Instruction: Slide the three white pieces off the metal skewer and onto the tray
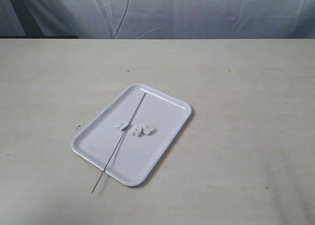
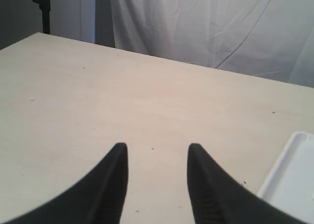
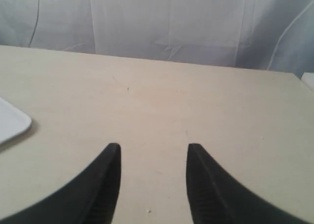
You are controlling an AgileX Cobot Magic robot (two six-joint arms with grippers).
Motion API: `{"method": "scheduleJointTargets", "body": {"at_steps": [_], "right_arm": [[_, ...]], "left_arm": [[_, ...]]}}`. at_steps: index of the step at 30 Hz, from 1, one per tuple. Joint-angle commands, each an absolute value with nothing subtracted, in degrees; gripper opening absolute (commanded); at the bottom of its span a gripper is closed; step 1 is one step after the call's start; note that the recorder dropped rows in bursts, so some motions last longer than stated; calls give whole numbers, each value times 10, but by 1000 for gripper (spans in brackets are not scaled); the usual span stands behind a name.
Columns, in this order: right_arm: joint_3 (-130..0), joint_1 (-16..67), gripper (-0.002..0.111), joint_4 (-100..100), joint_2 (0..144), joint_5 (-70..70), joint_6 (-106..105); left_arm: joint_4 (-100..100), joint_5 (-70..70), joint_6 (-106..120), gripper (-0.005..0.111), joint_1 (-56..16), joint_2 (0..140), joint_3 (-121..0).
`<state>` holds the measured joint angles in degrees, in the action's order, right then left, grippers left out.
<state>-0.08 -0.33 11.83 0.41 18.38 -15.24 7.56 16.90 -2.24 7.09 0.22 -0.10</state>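
The white tray [image 1: 167, 136] lies slanted on the table's middle. The thin metal skewer [image 1: 123, 135] rests diagonally across it, its near end sticking out past the tray's front rim. The three white pieces sit at mid-tray close to the rod: one [image 1: 122, 125] on its left side, two [image 1: 137, 131] [image 1: 147, 130] on its right; whether any is threaded on it I cannot tell. Neither arm shows in the exterior view. My left gripper [image 2: 157, 148] is open over bare table, with a tray corner [image 2: 294, 175] beside it. My right gripper [image 3: 153, 148] is open too, with a tray corner [image 3: 10, 123] off to one side.
A beige tabletop [image 1: 236, 77] spreads around the tray. A white cloth backdrop [image 1: 197, 11] hangs behind the table's far edge. A dark stand [image 2: 45, 8] rises beyond the table in the left wrist view.
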Motion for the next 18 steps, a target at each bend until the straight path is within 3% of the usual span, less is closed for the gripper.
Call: {"method": "scheduleJointTargets", "body": {"at_steps": [1,18], "right_arm": [[0,-6,41,104,0,210,-118],[0,-6,41,89,0,211,-61]], "left_arm": [[64,176,-3,39,67,0,0],[50,176,19,39,67,0,0]]}}
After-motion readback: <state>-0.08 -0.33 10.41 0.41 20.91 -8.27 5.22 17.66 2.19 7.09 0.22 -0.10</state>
